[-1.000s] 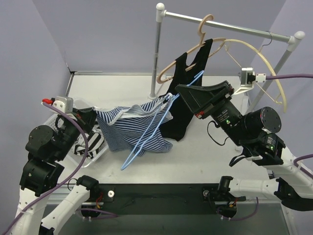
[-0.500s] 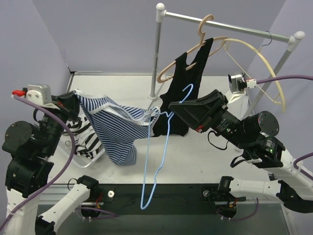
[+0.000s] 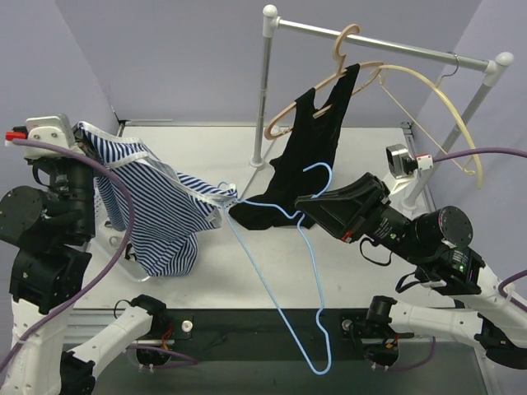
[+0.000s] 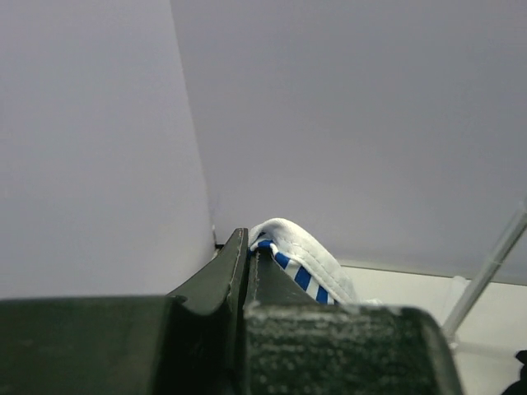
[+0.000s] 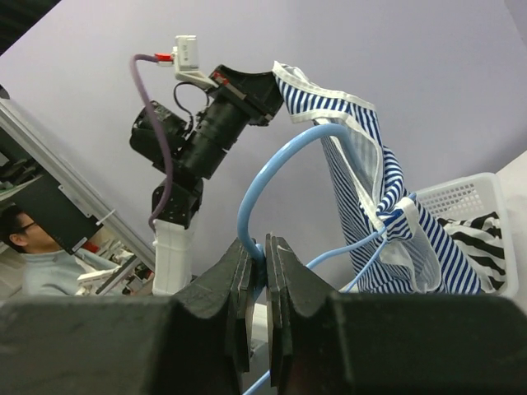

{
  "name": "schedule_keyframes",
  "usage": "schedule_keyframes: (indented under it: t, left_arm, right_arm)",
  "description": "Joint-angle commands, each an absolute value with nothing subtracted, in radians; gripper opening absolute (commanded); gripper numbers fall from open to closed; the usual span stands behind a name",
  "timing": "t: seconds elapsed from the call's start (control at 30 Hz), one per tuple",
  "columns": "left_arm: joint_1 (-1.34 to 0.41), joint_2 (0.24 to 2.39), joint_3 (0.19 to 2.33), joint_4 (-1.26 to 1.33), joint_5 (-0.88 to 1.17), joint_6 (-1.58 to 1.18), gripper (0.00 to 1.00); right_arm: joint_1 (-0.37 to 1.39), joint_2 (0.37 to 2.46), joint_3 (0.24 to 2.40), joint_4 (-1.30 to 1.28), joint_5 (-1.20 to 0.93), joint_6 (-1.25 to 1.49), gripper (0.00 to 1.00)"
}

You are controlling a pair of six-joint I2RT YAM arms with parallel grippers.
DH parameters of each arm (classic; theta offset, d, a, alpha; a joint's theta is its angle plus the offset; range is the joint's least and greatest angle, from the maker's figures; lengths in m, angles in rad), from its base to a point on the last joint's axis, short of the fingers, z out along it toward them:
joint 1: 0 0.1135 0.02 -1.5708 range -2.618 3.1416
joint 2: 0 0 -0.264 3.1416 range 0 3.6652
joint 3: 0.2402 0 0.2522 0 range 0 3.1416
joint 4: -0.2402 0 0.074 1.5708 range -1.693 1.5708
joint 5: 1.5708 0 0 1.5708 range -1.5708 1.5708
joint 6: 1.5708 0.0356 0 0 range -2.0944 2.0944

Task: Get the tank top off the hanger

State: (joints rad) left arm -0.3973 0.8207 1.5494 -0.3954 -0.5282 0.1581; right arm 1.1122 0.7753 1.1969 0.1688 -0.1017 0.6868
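Tank top point(image 3: 165, 218), blue-white striped, pinched by left fingers point(image 4: 230, 271), thin blue hanger point(image 5: 243, 210) clamped in right fingers point(image 5: 235, 288)

No writing, brand, number or sign can be read in any view: the tank top point(image 3: 156, 222) at the left of the overhead view shows only blue and white stripes, and the hanger point(image 5: 244, 210) is plain light blue wire
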Motion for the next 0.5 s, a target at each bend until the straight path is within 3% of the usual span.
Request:
schedule_keyframes:
  t: [0.0, 0.47]
  left_arm:
    - [-0.393, 0.87, 1.532, -0.273, -0.644, 0.281, 0.0]
    - [-0.393, 0.808, 1.234, -0.275, -0.626, 0.135, 0.0]
  right_arm:
    - [1.106, 0.749, 1.183, 0.302, -0.107, 0.727, 0.0]
    - [1.106, 0.787, 1.341, 0.512, -0.199, 0.631, 0.0]
